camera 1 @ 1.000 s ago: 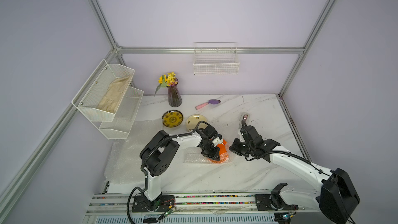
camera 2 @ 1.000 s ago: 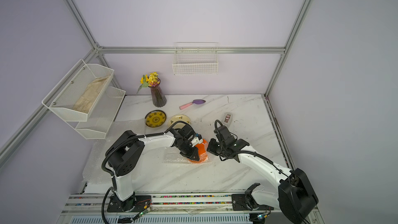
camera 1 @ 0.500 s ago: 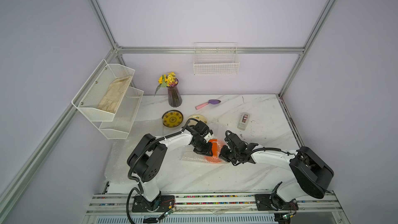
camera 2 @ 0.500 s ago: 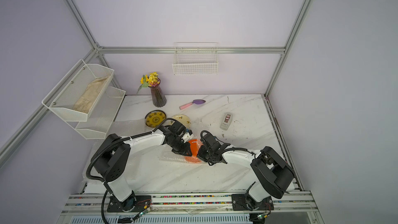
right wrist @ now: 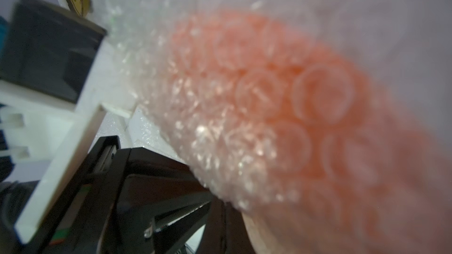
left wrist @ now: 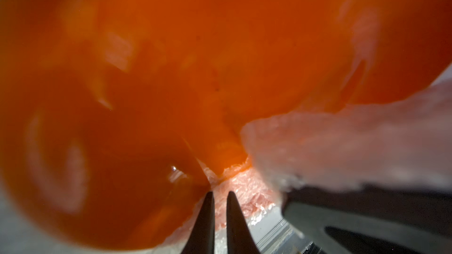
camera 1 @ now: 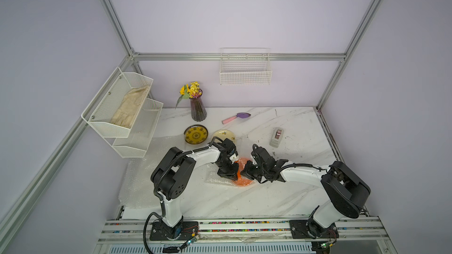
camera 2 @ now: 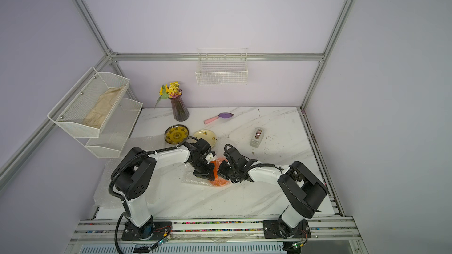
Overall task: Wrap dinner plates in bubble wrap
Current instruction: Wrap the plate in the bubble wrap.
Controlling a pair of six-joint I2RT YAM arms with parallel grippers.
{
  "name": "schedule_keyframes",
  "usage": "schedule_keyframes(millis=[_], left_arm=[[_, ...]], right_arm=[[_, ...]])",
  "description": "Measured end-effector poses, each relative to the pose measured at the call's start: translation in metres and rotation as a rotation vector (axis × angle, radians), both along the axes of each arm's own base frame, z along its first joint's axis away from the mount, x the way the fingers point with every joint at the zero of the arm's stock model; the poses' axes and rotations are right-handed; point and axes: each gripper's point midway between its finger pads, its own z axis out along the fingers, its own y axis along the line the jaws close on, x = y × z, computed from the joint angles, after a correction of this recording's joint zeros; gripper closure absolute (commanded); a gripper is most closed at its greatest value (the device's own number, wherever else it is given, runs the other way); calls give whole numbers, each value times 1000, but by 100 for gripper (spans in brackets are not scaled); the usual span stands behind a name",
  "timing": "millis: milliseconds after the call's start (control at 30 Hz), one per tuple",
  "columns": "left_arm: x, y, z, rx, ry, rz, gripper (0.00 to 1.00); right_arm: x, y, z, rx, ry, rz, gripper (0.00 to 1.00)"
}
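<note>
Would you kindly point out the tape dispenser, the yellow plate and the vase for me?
tape dispenser (camera 1: 276,137): in a top view, middle of its grey body.
yellow plate (camera 1: 196,134): in a top view, its patterned centre.
vase (camera 1: 198,108): in a top view, its dark glass body.

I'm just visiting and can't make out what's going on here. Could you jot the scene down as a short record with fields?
Work in hand: orange plate, between the two claws, partly under bubble wrap
Left claw: nearly closed, at the plate's edge; whether it pinches wrap is unclear
Right claw: shut, close by the plate, facing the left claw
Waiting: yellow plate and cream plate, both bare
Also there: tape dispenser, flower vase
</note>
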Motion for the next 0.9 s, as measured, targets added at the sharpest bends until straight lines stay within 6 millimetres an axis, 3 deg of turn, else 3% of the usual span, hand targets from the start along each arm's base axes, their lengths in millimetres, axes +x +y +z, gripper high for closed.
schedule_keyframes(millis=[167, 367, 467, 600, 667, 767, 900], left_arm=[[1, 0, 1, -2, 9, 19, 87], [5, 8, 7, 22, 10, 64, 86], [13, 14, 22, 44, -14, 97, 86], [34, 0, 50, -24, -61, 136, 86], [39, -8, 56, -57, -62, 144, 86], [39, -16, 45, -65, -27, 148, 86], [31, -11, 5, 23, 63, 156, 86]], right_arm=[[-11, 4, -23, 17, 76, 28, 100], [-14, 5, -24, 36, 78, 38, 100], [-15, 4, -24, 40, 75, 39, 100], [-15, 5, -24, 43, 74, 40, 100], [-15, 5, -24, 45, 74, 41, 100], [-15, 6, -23, 50, 77, 37, 100], [-15, 7, -23, 65, 78, 36, 100]])
